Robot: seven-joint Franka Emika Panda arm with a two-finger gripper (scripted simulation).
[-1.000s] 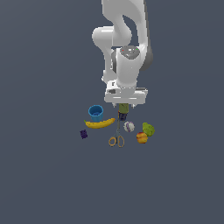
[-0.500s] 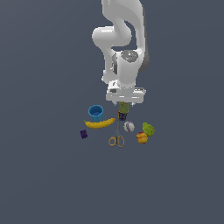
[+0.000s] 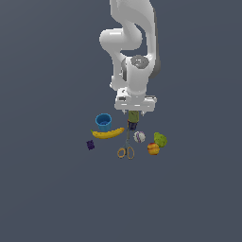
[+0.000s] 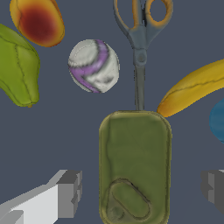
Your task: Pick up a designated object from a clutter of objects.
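Directly under the white arm's gripper stands the can, its olive-green lid a matte rounded rectangle with a raised rim and an oval pull tab pressed into one end; in the exterior view the can shows a dark body below that lid. The gripper's two grey, blocky fingers are spread wide, one on each side of the can and well apart from its walls, pinching nothing. Beside the can, a pair of scissors lies flat, its thin grey blades closed and pointing straight at the can's lid, its orange ring handles at the far end. Just beside the can on another side, the tip of a smooth yellow banana nearly meets the lid's corner, and past the banana a slice of the blue cup shows. Near the scissors' blades sits a white ball with purple stripes and a faintly mottled skin. Farther from the can rest a ridged green pear and an orange fruit with a red blush. In the exterior view a tiny purple piece lies beyond the banana from the can, on the plain dark grey floor.
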